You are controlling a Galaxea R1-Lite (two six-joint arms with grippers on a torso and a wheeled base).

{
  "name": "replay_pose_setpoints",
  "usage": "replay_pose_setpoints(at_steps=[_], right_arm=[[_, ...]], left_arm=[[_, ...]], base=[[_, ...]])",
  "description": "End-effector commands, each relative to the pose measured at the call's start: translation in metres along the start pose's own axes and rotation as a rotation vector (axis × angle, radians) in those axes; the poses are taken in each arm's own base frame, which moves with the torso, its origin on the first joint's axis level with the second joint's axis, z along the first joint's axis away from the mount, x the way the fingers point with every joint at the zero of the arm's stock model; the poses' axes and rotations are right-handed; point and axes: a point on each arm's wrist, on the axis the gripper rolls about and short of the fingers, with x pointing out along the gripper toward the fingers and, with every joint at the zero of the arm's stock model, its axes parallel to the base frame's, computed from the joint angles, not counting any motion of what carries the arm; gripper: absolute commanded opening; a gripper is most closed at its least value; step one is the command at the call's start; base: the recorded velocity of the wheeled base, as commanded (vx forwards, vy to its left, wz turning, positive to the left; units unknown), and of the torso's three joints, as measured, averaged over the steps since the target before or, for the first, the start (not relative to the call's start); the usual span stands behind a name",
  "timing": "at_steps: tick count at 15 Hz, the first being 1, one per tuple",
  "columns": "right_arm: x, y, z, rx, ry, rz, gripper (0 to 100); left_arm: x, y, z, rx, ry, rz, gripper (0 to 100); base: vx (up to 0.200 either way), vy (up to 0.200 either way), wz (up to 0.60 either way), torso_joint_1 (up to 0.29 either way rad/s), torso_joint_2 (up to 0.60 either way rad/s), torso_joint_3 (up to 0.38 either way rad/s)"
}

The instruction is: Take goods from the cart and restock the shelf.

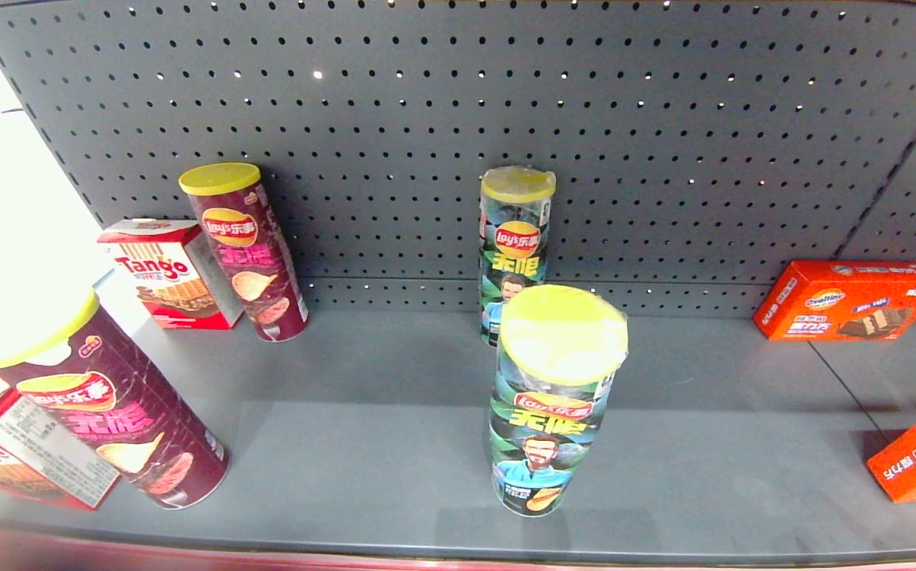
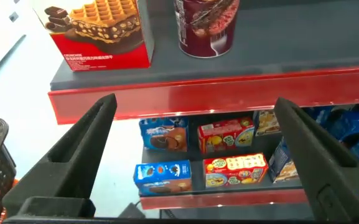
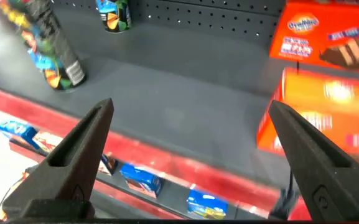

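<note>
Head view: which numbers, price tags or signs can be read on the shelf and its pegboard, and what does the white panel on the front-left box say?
Shelf: no price tag, number or sign.
Pegboard: none.
White panel on the front-left wafer box: fine print, too small to read.

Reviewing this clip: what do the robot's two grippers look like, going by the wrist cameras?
The left gripper has two matte black fingers, each a flat-faced angular wedge, broad at the base and narrowing to a blunt tip. The right gripper matches it, with the same pair of dark, plain, tapered fingers.
</note>
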Motion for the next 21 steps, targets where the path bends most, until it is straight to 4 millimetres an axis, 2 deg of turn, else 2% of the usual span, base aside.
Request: replay_pose_setpoints(at_steps=[1, 2, 5, 11, 21], right_arm=[[0.056, 0.002, 0.029, -0.027, 0.152, 0.058, 100], [0.095, 0.012, 0.037, -0.087, 0.218, 0.111, 100], [0.129, 0.032, 0.037, -0.123, 0.233, 0.104, 100], [0.148, 0.049, 0.030, -0.151, 0.283, 0.177, 100], [0.179, 0.077, 0.042, -0.175, 0.274, 0.256, 100]], left_arm=[[0.000, 0.000, 0.000, 0.000, 0.004, -0.002, 100], [0.000, 0.000, 0.001, -0.005, 0.003, 0.000, 100], [0.000, 0.000, 0.001, -0.016, 0.003, 0.001, 100], [0.000, 0.000, 0.001, -0.016, 0.001, 0.001, 100], [0.000, 0.000, 0.001, -0.016, 0.001, 0.001, 100]], base=[[0.000, 0.000, 0.00, 0.000, 0.00, 0.000], [0.000, 0.000, 0.00, 0.000, 0.00, 0.000], [0.000, 0.000, 0.00, 0.000, 0.00, 0.000], [0.000, 0.000, 0.00, 0.000, 0.00, 0.000], [0.000, 0.000, 0.00, 0.000, 0.00, 0.000]])
